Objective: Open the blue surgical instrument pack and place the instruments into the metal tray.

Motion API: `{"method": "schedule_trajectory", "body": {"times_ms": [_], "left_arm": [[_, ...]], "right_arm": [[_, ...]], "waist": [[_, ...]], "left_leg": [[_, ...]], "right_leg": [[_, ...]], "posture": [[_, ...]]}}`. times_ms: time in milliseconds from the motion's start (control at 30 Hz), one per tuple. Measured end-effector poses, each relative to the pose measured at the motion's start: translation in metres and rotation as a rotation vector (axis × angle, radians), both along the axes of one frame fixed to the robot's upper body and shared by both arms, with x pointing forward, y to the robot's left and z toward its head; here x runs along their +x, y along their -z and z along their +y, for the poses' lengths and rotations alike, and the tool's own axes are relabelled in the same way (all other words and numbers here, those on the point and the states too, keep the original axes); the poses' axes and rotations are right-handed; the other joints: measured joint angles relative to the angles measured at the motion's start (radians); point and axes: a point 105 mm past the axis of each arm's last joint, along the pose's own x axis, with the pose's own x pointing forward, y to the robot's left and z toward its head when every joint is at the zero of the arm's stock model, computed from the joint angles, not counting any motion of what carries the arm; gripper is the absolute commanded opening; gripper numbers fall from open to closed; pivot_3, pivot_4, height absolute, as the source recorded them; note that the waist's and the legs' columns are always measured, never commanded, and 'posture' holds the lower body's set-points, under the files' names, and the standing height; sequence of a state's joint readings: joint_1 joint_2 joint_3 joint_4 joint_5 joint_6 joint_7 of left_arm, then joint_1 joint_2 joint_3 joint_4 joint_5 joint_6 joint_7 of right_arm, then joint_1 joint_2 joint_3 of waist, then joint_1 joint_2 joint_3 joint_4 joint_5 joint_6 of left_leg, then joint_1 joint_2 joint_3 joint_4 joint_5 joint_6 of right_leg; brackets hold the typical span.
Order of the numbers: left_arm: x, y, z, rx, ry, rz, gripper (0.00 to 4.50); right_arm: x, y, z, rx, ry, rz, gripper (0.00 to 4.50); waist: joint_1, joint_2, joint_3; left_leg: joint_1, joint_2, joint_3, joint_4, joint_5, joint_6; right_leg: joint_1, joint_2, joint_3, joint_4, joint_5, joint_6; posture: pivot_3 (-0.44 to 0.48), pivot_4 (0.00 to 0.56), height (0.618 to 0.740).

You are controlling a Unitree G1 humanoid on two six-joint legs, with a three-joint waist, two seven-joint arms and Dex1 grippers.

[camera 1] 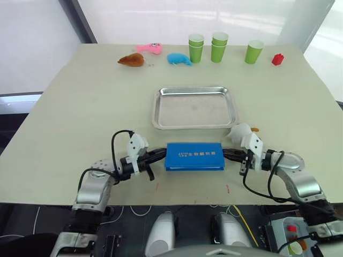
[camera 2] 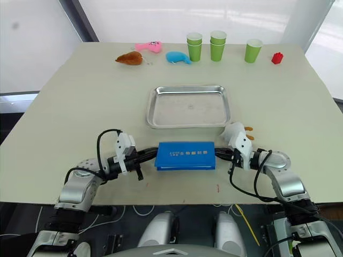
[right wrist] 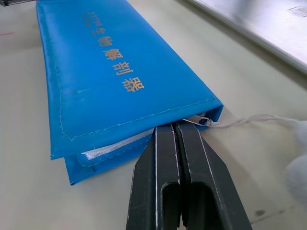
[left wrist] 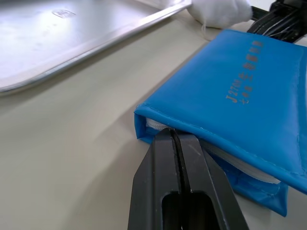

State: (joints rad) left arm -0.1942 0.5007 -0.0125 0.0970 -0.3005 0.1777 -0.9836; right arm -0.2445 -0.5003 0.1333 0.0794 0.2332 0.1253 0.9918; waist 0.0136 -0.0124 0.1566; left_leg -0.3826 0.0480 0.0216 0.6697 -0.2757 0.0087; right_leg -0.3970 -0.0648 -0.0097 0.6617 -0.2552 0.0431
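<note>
The blue surgical instrument pack (camera 1: 194, 156) lies closed and flat near the table's front edge, pale lettering up. Just behind it sits the metal tray (camera 1: 195, 91), with nothing inside. My left gripper (camera 1: 163, 153) is shut, its tips pressed against the pack's left end where the white lining shows (left wrist: 169, 132). My right gripper (camera 1: 225, 153) is also shut, its tips at the pack's right end beside the white zipper edge (right wrist: 173, 125). The instruments are hidden inside the pack.
A white plush toy (camera 1: 240, 131) lies by my right wrist, at the tray's front right corner. Along the far edge stand two stacks of green cups (camera 1: 218, 46), a single green cup, a red block (camera 1: 277, 59), a small blue plush (camera 1: 179, 59), a pink toy (camera 1: 150, 48) and a brown toy (camera 1: 131, 60).
</note>
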Motion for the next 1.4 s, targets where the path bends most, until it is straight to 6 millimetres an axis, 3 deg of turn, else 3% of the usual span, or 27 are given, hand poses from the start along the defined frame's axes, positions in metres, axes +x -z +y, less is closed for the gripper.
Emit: {"method": "schedule_trajectory", "body": {"times_ms": [167, 500, 733, 833, 900, 933, 1000, 1067, 1200, 1233, 1267, 1300, 1333, 1400], "left_arm": [[0.010, -0.001, -0.005, 0.006, -0.001, -0.017, 0.02], [0.003, 0.000, 0.001, 0.014, 0.039, -0.001, 0.02], [-0.014, 0.000, 0.036, 0.045, 0.038, 0.043, 0.02], [-0.026, -0.001, 0.050, 0.034, 0.052, 0.081, 0.02], [-0.037, -0.012, 0.061, 0.039, 0.089, 0.084, 0.00], [-0.037, -0.012, 0.061, 0.041, 0.093, 0.083, 0.00], [-0.046, -0.029, 0.064, 0.063, 0.164, 0.051, 0.60], [-0.048, -0.036, 0.064, 0.064, 0.187, 0.036, 1.15], [-0.056, -0.057, 0.057, 0.073, 0.309, 0.021, 2.90], [-0.059, -0.064, 0.056, 0.076, 0.344, 0.012, 3.42], [-0.060, -0.068, 0.055, 0.078, 0.365, 0.004, 3.56], [-0.062, -0.073, 0.055, 0.084, 0.390, 0.001, 4.15], [-0.065, -0.078, 0.056, 0.086, 0.415, 0.003, 4.39], [-0.067, -0.083, 0.057, 0.092, 0.444, 0.001, 4.46]], "right_arm": [[0.004, 0.000, -0.003, -0.009, 0.012, -0.026, 0.00], [0.003, -0.005, -0.016, -0.009, 0.003, -0.047, 0.00], [-0.011, -0.008, -0.051, -0.033, 0.011, -0.022, 0.00], [-0.015, -0.013, -0.052, -0.037, -0.030, -0.058, 0.00], [-0.020, -0.019, -0.047, -0.040, -0.103, -0.120, 0.67], [-0.021, -0.020, -0.046, -0.041, -0.107, -0.123, 0.76], [-0.028, -0.026, -0.037, -0.055, -0.205, -0.211, 1.96], [-0.031, -0.027, -0.035, -0.059, -0.232, -0.234, 2.61], [-0.030, -0.027, -0.015, -0.048, -0.311, -0.306, 4.41], [-0.029, -0.025, -0.011, -0.055, -0.328, -0.324, 4.50], [-0.028, -0.024, -0.008, -0.061, -0.334, -0.335, 4.50], [-0.026, -0.022, -0.006, -0.074, -0.337, -0.356, 4.50], [-0.024, -0.020, -0.002, -0.087, -0.345, -0.382, 4.50], [-0.022, -0.016, 0.002, -0.106, -0.361, -0.410, 4.50]], "waist": [[-0.001, 0.000, 0.000], [-0.004, 0.000, 0.000], [-0.033, 0.000, 0.001], [-0.035, -0.001, 0.002], [-0.028, -0.002, 0.004], [-0.028, -0.002, 0.004], [-0.021, -0.003, 0.006], [-0.019, -0.002, 0.006], [-0.025, -0.006, 0.009], [-0.026, -0.005, 0.010], [-0.026, -0.004, 0.011], [-0.027, -0.004, 0.011], [-0.027, -0.003, 0.012], [-0.027, -0.003, 0.013]], "left_leg": [[0.000, 0.000, 0.000, 0.000, 0.000, 0.000], [0.000, 0.000, 0.000, 0.000, 0.000, 0.000], [0.001, 0.002, 0.001, -0.001, 0.000, 0.000], [0.000, 0.004, 0.001, -0.001, 0.000, 0.000], [0.000, 0.005, 0.001, -0.001, 0.000, 0.000], [0.000, 0.005, 0.001, -0.001, 0.000, 0.000], [-0.001, 0.005, 0.001, -0.001, 0.000, 0.000], [-0.001, 0.005, 0.002, -0.001, 0.000, 0.000], [-0.001, 0.006, 0.002, -0.001, 0.000, 0.000], [-0.001, 0.006, 0.002, -0.001, 0.000, 0.000], [-0.001, 0.006, 0.002, -0.001, 0.000, 0.000], [-0.001, 0.006, 0.002, -0.001, 0.000, 0.000], [-0.001, 0.006, 0.002, -0.001, 0.000, 0.000], [-0.001, 0.006, 0.002, -0.001, 0.000, 0.000]], "right_leg": [[0.000, 0.000, 0.000, 0.000, 0.000, 0.000], [0.000, 0.000, 0.000, -0.001, 0.000, 0.000], [-0.001, 0.002, 0.001, -0.001, 0.000, 0.000], [-0.001, 0.004, 0.001, -0.001, 0.000, 0.000], [-0.001, 0.004, 0.001, -0.001, 0.000, -0.001], [-0.001, 0.004, 0.001, -0.001, 0.000, -0.001], [-0.001, 0.004, 0.000, -0.001, 0.000, -0.001], [-0.001, 0.003, 0.001, -0.002, 0.000, 0.000], [-0.001, 0.004, 0.001, -0.001, 0.000, -0.001], [-0.001, 0.004, 0.001, -0.001, 0.000, -0.001], [-0.002, 0.004, 0.001, -0.001, 0.000, -0.001], [-0.002, 0.005, 0.001, -0.001, 0.000, -0.001], [-0.002, 0.005, 0.001, -0.001, 0.000, -0.001], [-0.002, 0.005, 0.001, -0.001, 0.000, -0.001]], "posture": [[0.000, 0.150, 0.740], [0.000, 0.150, 0.740], [0.000, 0.150, 0.740], [0.000, 0.150, 0.740], [0.000, 0.150, 0.740], [0.000, 0.150, 0.740], [0.000, 0.150, 0.740], [0.000, 0.150, 0.740], [0.000, 0.150, 0.740], [0.000, 0.150, 0.740], [0.000, 0.150, 0.740], [0.000, 0.150, 0.740], [0.000, 0.150, 0.740], [0.000, 0.150, 0.740]]}}
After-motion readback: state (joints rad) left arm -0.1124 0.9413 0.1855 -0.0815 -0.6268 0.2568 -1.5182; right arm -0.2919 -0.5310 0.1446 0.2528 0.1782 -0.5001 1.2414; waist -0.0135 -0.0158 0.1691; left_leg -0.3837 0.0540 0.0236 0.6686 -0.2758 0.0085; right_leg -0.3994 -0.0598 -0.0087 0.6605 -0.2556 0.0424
